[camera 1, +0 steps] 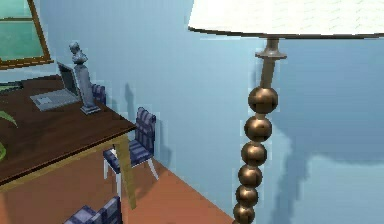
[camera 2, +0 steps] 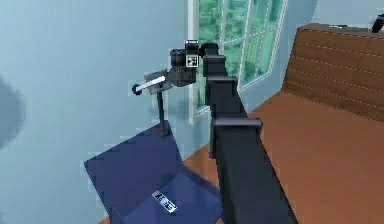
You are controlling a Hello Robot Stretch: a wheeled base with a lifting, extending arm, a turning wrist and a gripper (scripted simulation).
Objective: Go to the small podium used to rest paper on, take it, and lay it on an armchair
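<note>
Navy armchair (camera 2: 132, 176) sits below podium (camera 2: 153, 83). Podium's slanted top at jaws, stem foot near chair's upper edge. Jaws' spread and hold: cannot tell. Risk: 1 small object (camera 2: 165, 201) on seat. Podium laid across it may rock, slide off.

Small podium (camera 2: 161, 110) — grey tilted top, thin dark pole, upright — at dark blue armchair's (camera 2: 130, 172) far edge
</note>
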